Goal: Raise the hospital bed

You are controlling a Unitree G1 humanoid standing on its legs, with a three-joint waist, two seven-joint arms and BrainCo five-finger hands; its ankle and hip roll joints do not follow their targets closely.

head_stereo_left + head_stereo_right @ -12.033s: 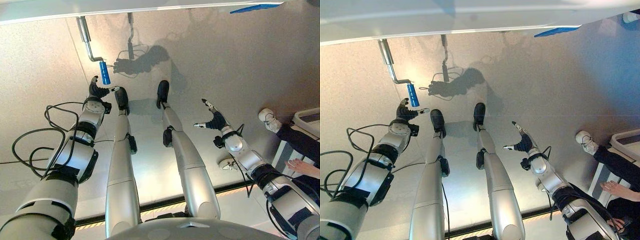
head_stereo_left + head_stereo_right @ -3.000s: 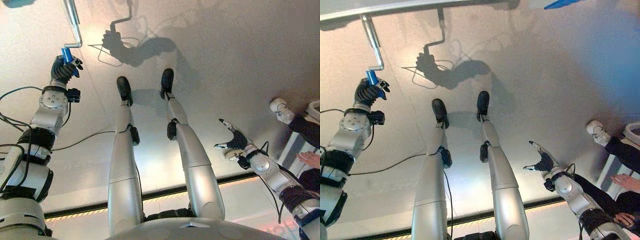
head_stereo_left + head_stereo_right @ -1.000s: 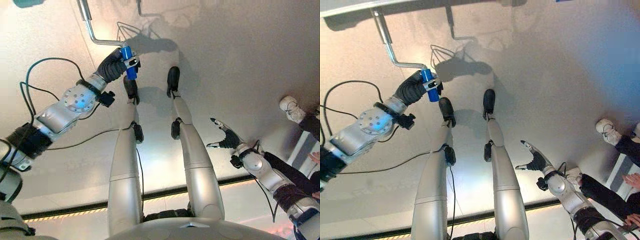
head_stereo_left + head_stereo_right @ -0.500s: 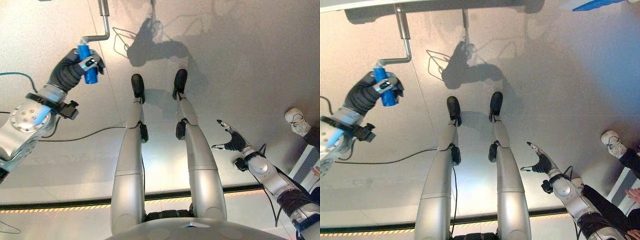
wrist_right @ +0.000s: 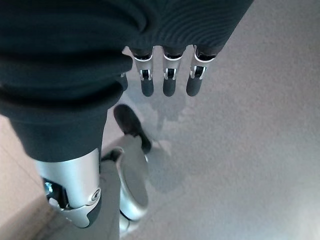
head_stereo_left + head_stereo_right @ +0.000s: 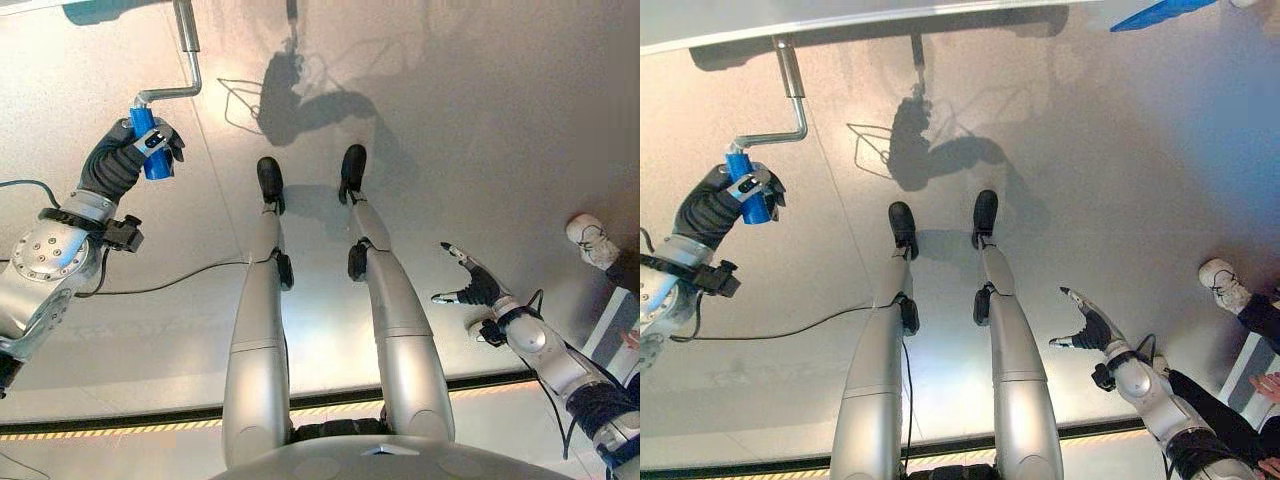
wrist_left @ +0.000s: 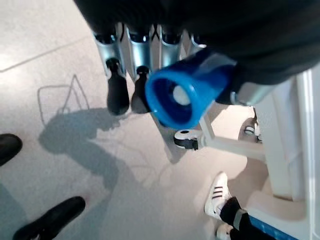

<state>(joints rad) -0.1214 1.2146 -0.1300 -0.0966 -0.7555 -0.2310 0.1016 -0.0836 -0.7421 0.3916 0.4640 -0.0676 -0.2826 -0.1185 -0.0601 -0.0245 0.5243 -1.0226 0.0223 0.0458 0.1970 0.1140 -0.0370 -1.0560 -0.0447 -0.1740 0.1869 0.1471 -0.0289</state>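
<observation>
A: Biggest item first. Hospital bed frame [image 6: 890, 22], pale edge running above and beyond the left robot hand [image 6: 118, 160].

B: And the floor [image 6: 480, 150]?

A: Grey, speckled, under both hands. A person's white shoe [image 6: 588, 241] rests on it, off to the outer side of the right robot hand [image 6: 477, 287].

B: The crank?

A: Metal crank rod [image 6: 792, 95] drops from the bed edge, bends sideways, ends in a blue crank handle [image 6: 149, 148].

B: Who has it?

A: Left robot hand, fingers wrapped round the blue grip. In the left wrist view the handle's [image 7: 187, 92] open end points at the camera, fingers [image 7: 119, 92] curled beside it. A white caster wheel [image 7: 186, 138] sits beyond.

B: Right robot hand?

A: Low, well apart from the crank, holding nothing. Fingers [image 5: 168, 82] straight, relaxed, spread.
</observation>
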